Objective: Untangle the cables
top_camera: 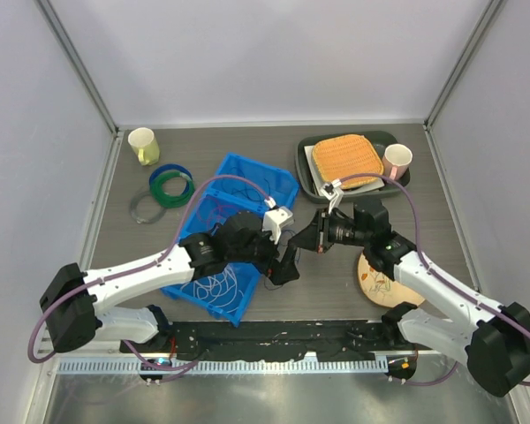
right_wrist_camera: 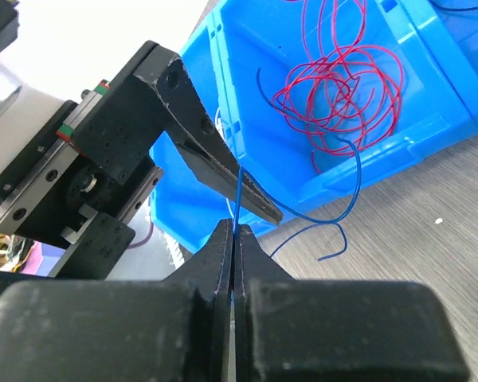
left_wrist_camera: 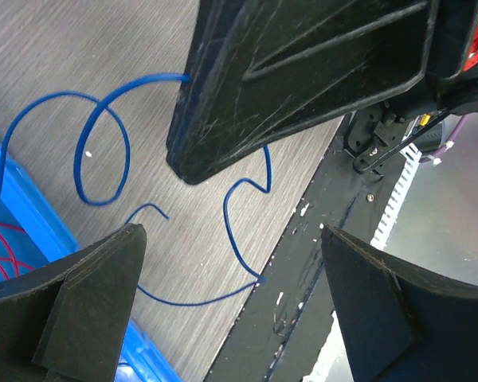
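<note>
A thin blue cable (right_wrist_camera: 237,204) rises from my right gripper (right_wrist_camera: 233,232), which is shut on it. The cable's loose end loops over the grey table in the left wrist view (left_wrist_camera: 186,303). My left gripper (left_wrist_camera: 235,318) is open just below the right one, its fingers (left_wrist_camera: 64,318) apart and holding nothing. A tangle of red cable (right_wrist_camera: 342,87) lies in a blue bin (right_wrist_camera: 430,119). In the top view both grippers, left (top_camera: 287,265) and right (top_camera: 306,236), meet beside the near blue bin (top_camera: 187,293), which holds white cable loops (top_camera: 221,287).
A second blue bin (top_camera: 278,181) stands behind the first. Blue and green coiled rings (top_camera: 170,184), a clear ring (top_camera: 146,210) and a pale cup (top_camera: 143,146) are at back left. A black tray (top_camera: 302,168) with an orange mat, a pink cup (top_camera: 397,161) and a round board (top_camera: 380,281) are on the right.
</note>
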Tool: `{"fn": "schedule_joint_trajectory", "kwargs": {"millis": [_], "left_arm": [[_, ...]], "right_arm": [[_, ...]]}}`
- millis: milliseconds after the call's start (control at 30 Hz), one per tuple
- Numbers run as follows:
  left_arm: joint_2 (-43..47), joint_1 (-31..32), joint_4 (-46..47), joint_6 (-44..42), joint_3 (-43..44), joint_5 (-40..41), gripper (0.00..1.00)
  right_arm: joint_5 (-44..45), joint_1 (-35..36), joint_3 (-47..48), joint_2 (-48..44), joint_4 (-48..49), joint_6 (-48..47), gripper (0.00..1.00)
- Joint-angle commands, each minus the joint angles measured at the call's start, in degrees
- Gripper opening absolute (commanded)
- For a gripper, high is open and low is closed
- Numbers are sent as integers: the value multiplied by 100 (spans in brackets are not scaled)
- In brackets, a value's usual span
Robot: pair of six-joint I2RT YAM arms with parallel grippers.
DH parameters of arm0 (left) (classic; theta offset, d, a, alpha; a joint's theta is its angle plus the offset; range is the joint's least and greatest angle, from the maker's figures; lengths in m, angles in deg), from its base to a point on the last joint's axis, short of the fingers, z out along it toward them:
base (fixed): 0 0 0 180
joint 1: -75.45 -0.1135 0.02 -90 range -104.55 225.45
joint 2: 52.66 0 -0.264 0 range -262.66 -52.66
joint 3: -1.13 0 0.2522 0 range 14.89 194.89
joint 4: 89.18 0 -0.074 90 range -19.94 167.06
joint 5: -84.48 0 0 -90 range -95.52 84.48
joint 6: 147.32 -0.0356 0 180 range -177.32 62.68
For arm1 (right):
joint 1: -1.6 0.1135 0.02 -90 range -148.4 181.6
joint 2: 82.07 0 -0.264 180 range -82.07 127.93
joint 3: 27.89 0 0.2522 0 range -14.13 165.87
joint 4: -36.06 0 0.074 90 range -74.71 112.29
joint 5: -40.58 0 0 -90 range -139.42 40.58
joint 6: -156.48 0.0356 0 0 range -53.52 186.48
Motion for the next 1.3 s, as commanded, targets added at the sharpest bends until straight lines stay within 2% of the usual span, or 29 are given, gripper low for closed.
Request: {"fn": "schedule_joint_trajectory", "kwargs": {"millis": [0,133,200,433,533,600,633,667,733,767,833,867,933,967,1000,1200,1267], "left_arm": [[86,36,481,-523,222,133,96],[78,45,420,-768,240,600,98],[-19,45,411,-813,310,644,98],[-335,45,166,-980,574,1180,98],[-388,45,156,-1007,644,1111,98],[-388,45,165,-1015,671,918,93],[-362,45,191,-1015,671,839,90],[-353,62,217,-1007,671,733,78],[-301,80,296,-980,618,706,68],[-283,89,331,-980,575,671,56],[-231,106,393,-945,530,645,45],[-213,115,393,-945,521,636,30],[-186,133,402,-928,504,636,17],[-143,141,411,-927,486,627,4],[-125,150,402,-901,469,662,0],[129,176,534,-761,223,724,0],[235,177,630,-664,118,776,0]], "right_arm": [[-605,2,372,272,-470,117,1],[-1159,10,320,457,-76,556,1],[-1160,2,284,431,163,794,1],[-1107,2,310,81,84,979,1],[-1019,2,328,-34,14,1050,1],[-888,2,345,-61,-83,1041,1],[-852,2,363,-78,-127,1023,1],[-826,-7,372,-96,-171,1015,1],[-782,2,372,-96,-180,1023,1],[-782,2,372,-87,-197,1023,1],[-764,2,381,-70,-198,1032,1],[-755,2,389,-78,-198,1049,1],[-685,2,389,-105,-224,1032,1],[-659,2,389,-105,-233,1041,1],[-615,2,389,-131,-250,1032,1],[-325,2,433,-175,-496,822,1],[-124,-7,486,-184,-628,725,9]]}}
